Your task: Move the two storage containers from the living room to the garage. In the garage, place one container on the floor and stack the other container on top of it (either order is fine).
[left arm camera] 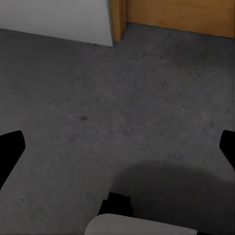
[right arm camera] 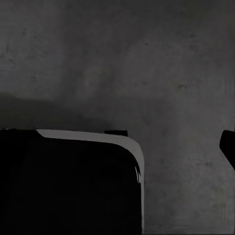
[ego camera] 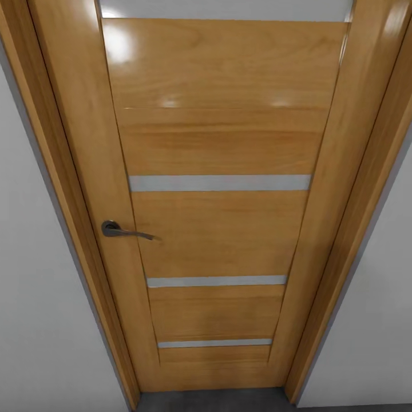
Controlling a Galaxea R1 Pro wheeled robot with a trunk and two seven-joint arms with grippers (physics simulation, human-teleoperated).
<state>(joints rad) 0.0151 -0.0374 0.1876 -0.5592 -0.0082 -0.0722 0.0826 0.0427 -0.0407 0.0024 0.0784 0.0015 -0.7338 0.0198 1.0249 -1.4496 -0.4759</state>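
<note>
**Facing closed door, grey concrete underfoot**

Floor (left arm camera: 98, 112) is showing dark grey and speckled under both wrists. Head view is looking at a wooden door (ego camera: 217, 229) with pale strips and a lever handle (ego camera: 123, 230), shut in its frame (ego camera: 68, 189). Left gripper (left arm camera: 117, 152) is pointing down, fingers wide apart, nothing between. Right gripper: one fingertip (right arm camera: 228, 147) visible, can't tell its spread; robot base (right arm camera: 68, 181) is sitting beside it.

ahead: shut wooden door (ego camera: 220, 229) spans the opening, lever handle (ego camera: 123, 230) at its left | sides: wooden frame (ego camera: 349, 229) and pale walls (ego camera: 34, 320) close both flanks | below: bare grey concrete floor (left arm camera: 122, 107) lies open under both arms
</note>
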